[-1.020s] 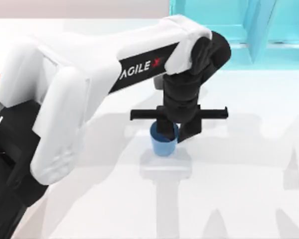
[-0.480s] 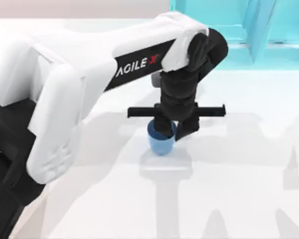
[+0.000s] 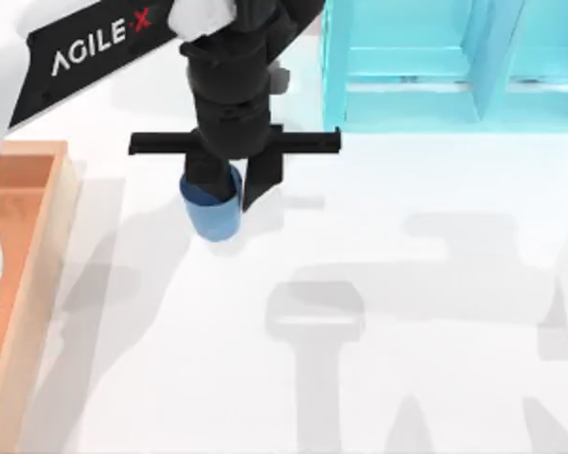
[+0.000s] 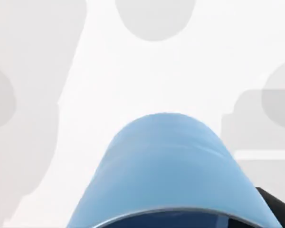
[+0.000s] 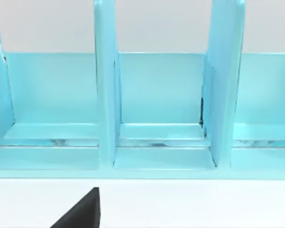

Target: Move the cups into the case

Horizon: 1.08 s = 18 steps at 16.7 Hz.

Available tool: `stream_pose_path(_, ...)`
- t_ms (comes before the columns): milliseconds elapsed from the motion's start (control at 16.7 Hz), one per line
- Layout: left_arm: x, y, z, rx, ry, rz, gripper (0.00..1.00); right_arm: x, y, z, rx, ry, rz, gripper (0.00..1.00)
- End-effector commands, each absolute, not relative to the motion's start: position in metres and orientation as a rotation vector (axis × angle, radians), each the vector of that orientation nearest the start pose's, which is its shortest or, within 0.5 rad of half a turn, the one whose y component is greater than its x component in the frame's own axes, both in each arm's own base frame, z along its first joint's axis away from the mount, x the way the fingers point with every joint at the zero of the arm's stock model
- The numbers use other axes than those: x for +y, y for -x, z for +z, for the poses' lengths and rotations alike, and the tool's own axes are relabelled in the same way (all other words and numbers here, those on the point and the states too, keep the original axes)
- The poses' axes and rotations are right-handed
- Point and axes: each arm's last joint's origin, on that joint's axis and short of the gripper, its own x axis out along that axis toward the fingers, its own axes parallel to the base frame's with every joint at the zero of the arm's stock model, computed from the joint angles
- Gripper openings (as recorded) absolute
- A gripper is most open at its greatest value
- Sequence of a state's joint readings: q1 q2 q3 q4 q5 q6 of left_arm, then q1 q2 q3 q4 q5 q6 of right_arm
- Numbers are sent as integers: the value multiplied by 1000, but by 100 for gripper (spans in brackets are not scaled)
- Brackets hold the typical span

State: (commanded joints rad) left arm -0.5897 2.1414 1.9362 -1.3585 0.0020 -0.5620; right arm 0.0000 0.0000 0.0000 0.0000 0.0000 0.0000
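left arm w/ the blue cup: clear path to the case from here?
Probably yes. The left gripper holds the blue cup off the table, and only bare table lies between it and the case.

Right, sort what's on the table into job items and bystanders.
Job items: blue cup, held in the left pincer above the table; wooden case at the table's left edge.
Bystanders: light-blue divided rack at the far side.

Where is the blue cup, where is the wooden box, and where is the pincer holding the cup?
blue cup [image 3: 215, 219]: top view, on its outer side wall below the pincer.
wooden box [image 3: 36, 248]: top view, on its light rim at the table's left.
left pincer [image 3: 229, 184]: top view, midway between its black fingertips, at the cup's rim.
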Motion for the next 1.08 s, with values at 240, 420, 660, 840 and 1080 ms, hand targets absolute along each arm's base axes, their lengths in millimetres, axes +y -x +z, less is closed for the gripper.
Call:
stream_pose_path(240, -225, -352, 235, 1570, -16, -16, 0, -1, -106, 160, 0, 0, 0, 100)
stream_pose_path(420, -220, -352, 237, 1566, -20, -20, 0, -1, -106, 160, 0, 0, 0, 100)
stream_pose_path(660, -157, -362, 249, 1566, -26, -14, 0, -1, -106, 160, 0, 0, 0, 100)
stream_pose_path(840, -93, -365, 259, 1559, -26, -11, 0, -1, -106, 160, 0, 0, 0, 100)
stream_pose_path(1080, 3, -354, 268, 1555, -28, -2, 0, -1, -106, 160, 0, 0, 0, 100)
